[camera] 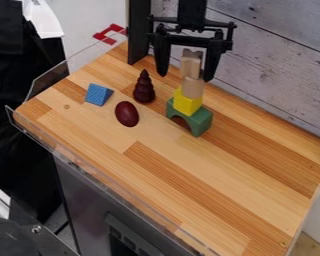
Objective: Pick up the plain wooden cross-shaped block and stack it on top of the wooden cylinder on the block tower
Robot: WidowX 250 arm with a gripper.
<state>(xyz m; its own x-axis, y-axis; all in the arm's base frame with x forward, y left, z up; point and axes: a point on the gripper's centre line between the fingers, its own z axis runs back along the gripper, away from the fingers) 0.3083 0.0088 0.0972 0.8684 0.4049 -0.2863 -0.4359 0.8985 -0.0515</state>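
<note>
The claw [185,77] was open, its two fingers spread and pointing down on either side of the upper part of a stack, and nothing was clenched between them. One finger seemed very near the pale wood at the right, while a wider gap showed at the left; whether that finger touched it could not be told.

The stack stood on the green arch [201,123], the landmark for the rest. Directly on top of the arch sat a yellow block [187,102], turned a little; above the arch and that block rose a lower pale block [193,88], and highest over the arch was a notched pale block [191,65]. The column looked roughly upright.

Left of the arch and slightly behind it stood a dark red ringed cone [144,88]. A dark red egg [126,114] lay left of the arch, in front of the cone, and a blue wedge [97,94] rested farther left of the arch. The wooden tabletop [223,200] stretched in front of the arch, and a plank wall [276,35] rose behind it.

The step in hand, as judged, was work at the stack's top with the fingers apart. The next move called for keeping both fingers off the pale blocks unless squarely lined up, since a sideways nudge could topple the column.
</note>
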